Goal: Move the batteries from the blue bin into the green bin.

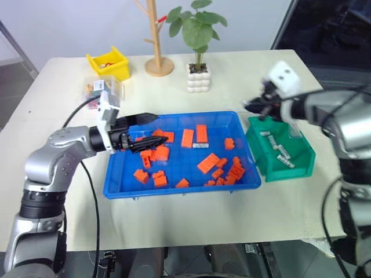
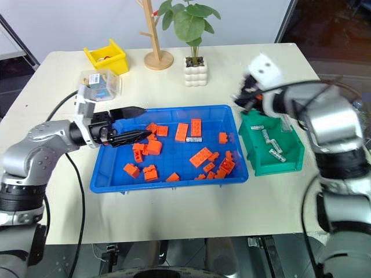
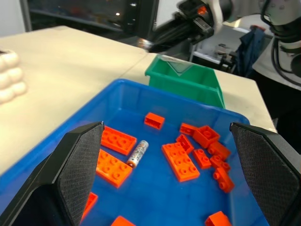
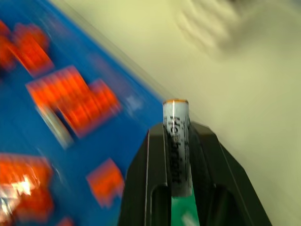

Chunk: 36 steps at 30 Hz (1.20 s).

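Now a silver-grey cylindrical battery (image 4: 176, 146) is pinched by the right hand (image 4: 178, 141) above the small dark-green plastic bin (image 1: 298, 159), at three o'clock of the shallow bright-blue plastic tray (image 1: 174, 188); the left hand (image 3: 164, 179) is held spread.

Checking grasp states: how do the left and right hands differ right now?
Left hand is open and empty over the blue bin; right hand is shut on a battery. Left hand hangs above the orange blocks; right hand is beside the green bin. Both have two black fingers.
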{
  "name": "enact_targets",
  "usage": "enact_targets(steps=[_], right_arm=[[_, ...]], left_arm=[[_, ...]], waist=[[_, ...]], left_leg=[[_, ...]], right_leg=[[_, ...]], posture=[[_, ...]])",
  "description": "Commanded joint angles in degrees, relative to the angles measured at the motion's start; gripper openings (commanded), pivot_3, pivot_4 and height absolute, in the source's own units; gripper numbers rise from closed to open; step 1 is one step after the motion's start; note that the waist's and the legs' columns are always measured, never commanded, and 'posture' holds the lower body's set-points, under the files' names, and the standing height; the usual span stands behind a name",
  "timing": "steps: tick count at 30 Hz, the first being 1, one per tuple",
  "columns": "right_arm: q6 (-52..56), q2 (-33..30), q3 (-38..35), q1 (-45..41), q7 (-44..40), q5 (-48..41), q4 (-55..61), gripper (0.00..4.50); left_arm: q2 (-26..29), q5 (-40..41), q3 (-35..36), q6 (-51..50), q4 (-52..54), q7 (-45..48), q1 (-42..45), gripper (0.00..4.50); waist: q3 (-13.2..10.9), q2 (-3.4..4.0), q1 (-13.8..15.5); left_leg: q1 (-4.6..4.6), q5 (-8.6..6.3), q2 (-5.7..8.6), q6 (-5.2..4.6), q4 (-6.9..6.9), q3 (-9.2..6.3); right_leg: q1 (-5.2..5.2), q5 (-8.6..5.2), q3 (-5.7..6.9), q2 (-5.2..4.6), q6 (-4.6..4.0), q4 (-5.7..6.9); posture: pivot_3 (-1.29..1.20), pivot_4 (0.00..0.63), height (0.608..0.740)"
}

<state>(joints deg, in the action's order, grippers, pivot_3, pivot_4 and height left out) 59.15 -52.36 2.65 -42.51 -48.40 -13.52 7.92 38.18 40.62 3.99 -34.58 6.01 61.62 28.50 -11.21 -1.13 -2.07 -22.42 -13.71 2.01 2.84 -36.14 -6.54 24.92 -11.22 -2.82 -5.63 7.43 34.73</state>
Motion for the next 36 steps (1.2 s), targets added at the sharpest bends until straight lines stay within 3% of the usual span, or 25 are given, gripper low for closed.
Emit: enact_targets(steps=[1,7,15,16,19,25,31,36], right_arm=[[0.7,-3.6,-4.8,3.0,0.0,-1.1,4.5,0.06],[2.7,-7.6,-10.1,13.2,0.0,-3.1,8.7,0.06],[-0.4,-8.1,-10.2,17.4,1.3,-3.2,7.1,4.12],[-1.2,-8.6,-9.7,16.8,1.6,-2.5,6.5,4.44],[-5.9,-8.2,-8.2,12.5,2.2,-1.2,4.3,4.44],[-1.5,5.0,-5.4,-0.2,2.7,-8.3,2.9,4.44],[-2.2,13.5,1.5,0.0,3.0,-8.7,2.2,4.44],[-4.2,16.3,6.2,2.1,1.8,-7.9,0.6,4.44]], left_arm=[[-0.2,-0.6,-0.1,1.2,-0.4,1.4,1.8,4.50],[-0.6,-1.5,-0.9,1.1,-1.9,2.9,3.4,4.50],[0.4,-3.0,-1.4,0.8,-1.7,4.2,3.0,4.50],[0.6,-2.9,-1.1,0.6,-1.6,4.3,2.6,4.50],[1.1,-2.7,-0.3,0.2,-1.4,4.1,2.2,4.50],[2.7,-3.1,0.5,0.0,-0.6,3.8,1.3,4.50],[3.9,-2.2,2.0,-1.0,2.3,2.3,-0.8,4.50],[4.3,-1.0,3.5,-2.3,5.5,0.5,-3.4,4.50]], waist=[[0.0,0.01,-0.5],[0.0,0.02,-0.3],[0.0,0.02,-0.4],[0.0,0.02,-0.4],[0.0,0.03,-0.5],[0.0,0.02,-0.7],[0.0,0.02,0.1],[0.0,0.02,-0.1]], left_leg=[[0.00,0.00,0.00,0.00,-0.01,0.03],[0.05,0.00,-0.03,-0.01,-0.03,0.11],[0.05,0.00,-0.03,-0.01,-0.05,0.11],[0.05,0.00,-0.02,-0.01,-0.05,0.12],[0.05,0.00,-0.02,-0.01,-0.05,0.12],[0.11,0.00,-0.09,-0.01,0.01,0.10],[-0.05,0.00,-0.07,0.00,0.01,0.06],[-0.05,0.00,-0.06,-0.01,0.00,0.06]], right_leg=[[0.00,0.00,-0.01,0.00,0.00,-0.01],[-0.02,-0.01,-0.04,0.00,0.01,0.01],[-0.09,0.00,-0.05,0.00,0.02,-0.10],[-0.08,0.00,-0.05,0.00,0.02,-0.11],[-0.09,0.00,-0.05,0.00,0.02,-0.12],[-0.09,0.02,-0.03,0.04,0.01,-0.13],[-0.08,0.03,-0.02,0.04,0.01,-0.30],[-0.10,0.04,-0.02,0.03,0.01,-0.35]], posture=[[0.00,0.150,0.740],[0.00,0.150,0.740],[0.00,0.150,0.740],[0.00,0.150,0.740],[0.00,0.150,0.740],[0.00,0.150,0.740],[0.00,0.150,0.740],[0.00,0.150,0.740]])
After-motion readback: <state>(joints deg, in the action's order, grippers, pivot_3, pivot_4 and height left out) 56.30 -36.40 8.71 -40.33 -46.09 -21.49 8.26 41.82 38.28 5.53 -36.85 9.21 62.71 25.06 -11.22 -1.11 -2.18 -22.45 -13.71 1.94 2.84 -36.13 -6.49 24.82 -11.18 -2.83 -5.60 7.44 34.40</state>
